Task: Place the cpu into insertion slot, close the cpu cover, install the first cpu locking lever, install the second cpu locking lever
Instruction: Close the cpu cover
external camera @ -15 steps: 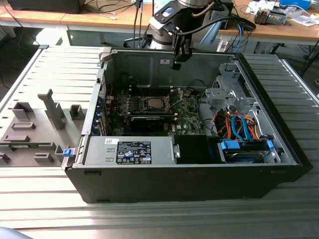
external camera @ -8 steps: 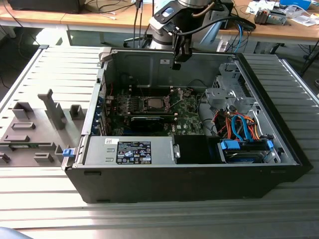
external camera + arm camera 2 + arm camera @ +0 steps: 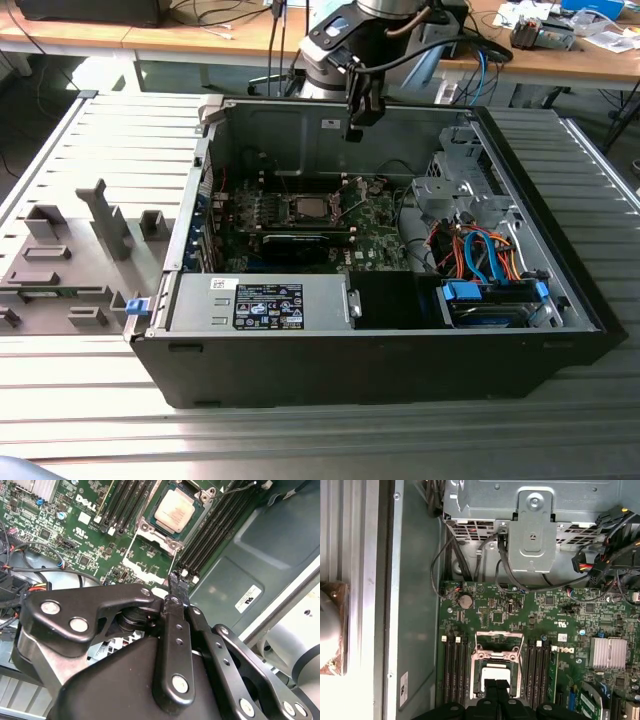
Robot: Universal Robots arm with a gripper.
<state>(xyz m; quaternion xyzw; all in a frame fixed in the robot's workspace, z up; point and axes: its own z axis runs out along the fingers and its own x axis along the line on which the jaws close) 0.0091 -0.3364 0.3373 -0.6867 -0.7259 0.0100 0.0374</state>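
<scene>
The cpu is a pale metal square lying flat in the insertion slot on the green board. It is seen again in the first wrist view, cpu. The cpu cover, a thin silvery frame with a square window, is swung open away from the slot, and board shows through its window. My gripper hangs above the board near the slot with its black fingers pressed together and nothing between them. In the exterior view the gripper is over the case's back wall, above the slot.
Black memory slots flank the socket on both sides. A metal drive bracket and cable bundles lie beyond the board. The case walls ring the work area. Grey fixtures stand on the table at the exterior view's left.
</scene>
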